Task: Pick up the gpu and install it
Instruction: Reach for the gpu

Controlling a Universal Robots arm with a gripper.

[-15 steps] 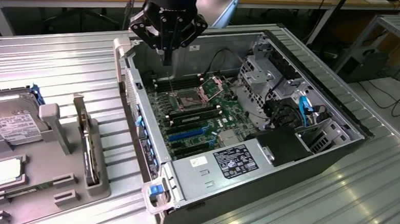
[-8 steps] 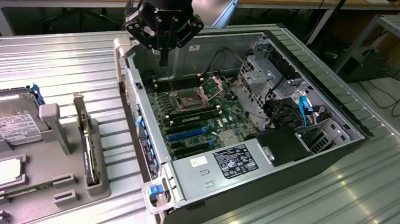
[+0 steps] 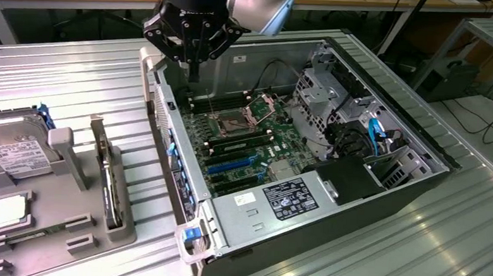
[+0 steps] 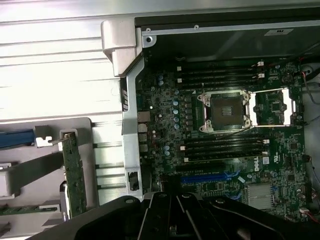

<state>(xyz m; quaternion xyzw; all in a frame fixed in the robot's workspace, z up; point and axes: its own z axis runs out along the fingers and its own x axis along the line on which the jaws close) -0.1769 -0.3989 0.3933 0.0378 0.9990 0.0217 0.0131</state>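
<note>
Exterior view: at twelve o'clock the gripper [image 3: 194, 72] hangs over the far corner of the open computer case [image 3: 173, 118], fingers pressed together and apparently empty. At eight o'clock, well apart, the gpu [image 3: 109, 184] stands on edge in the grey holder [image 3: 47, 229]. Wrist view: the gpu [image 4: 75, 172] stands outside the case wall, beside the motherboard [image 4: 220, 150].

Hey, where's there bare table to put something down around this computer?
Bare ribbed table: on the exterior view's right of the computer case, and behind the grey tray. Crowded: the tray, with hard drive and gpu, and inside the case.
</note>
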